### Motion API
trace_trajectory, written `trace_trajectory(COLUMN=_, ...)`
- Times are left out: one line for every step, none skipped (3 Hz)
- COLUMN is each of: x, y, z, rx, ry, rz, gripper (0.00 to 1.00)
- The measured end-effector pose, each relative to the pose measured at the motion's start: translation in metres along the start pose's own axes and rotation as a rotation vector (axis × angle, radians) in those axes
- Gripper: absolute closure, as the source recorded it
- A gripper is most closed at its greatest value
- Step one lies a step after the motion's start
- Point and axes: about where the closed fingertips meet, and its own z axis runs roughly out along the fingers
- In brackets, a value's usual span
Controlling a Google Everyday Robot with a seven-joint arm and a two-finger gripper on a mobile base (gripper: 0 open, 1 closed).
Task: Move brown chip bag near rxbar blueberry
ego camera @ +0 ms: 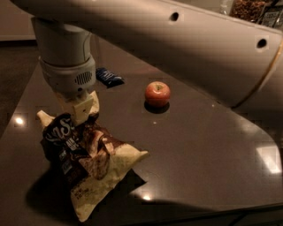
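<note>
Step now: carrying, I think. The bag is picked up but is not by the bar yet.
End effector: the end effector [79, 115] is left of the apple [157, 93] and closer to the front edge. It pinches the crumpled top of the brown chip bag [90, 165].
Brown chip bag: it hangs tilted under the end effector, left of the apple and in front of it. A dark shadow lies under it. I cannot tell if its bottom corner touches the surface [199, 145].
Rxbar blueberry: the rxbar blueberry [109, 76] lies flat, left of the apple and a little behind it. It is well apart from the bag.
Next move: the bag should go back, toward the spot left of the apple, then be set down just beside the bar, not on it. It should not bump the apple.
Containers: a clear jar [247, 9] stands far behind the apple, to the right. It seems to hold brown crumbly bits. What they are is too hard to tell.
</note>
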Motion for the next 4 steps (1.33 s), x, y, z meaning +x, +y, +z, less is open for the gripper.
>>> trace_trajectory(x=-0.001, y=-0.016, z=-0.005, rx=0.021, ry=-0.002, rz=0.004, gripper=1.00)
trace_trajectory(x=0.002, y=-0.044, z=-0.012, rx=0.047, ry=-0.017, rz=0.034, gripper=1.00)
trace_trajectory(x=0.003, y=-0.076, z=-0.023, rx=0.083, ry=-0.050, rz=0.067, gripper=1.00)
trace_trajectory(x=0.009, y=-0.103, z=-0.031, rx=0.114, ry=-0.074, rz=0.103, gripper=1.00)
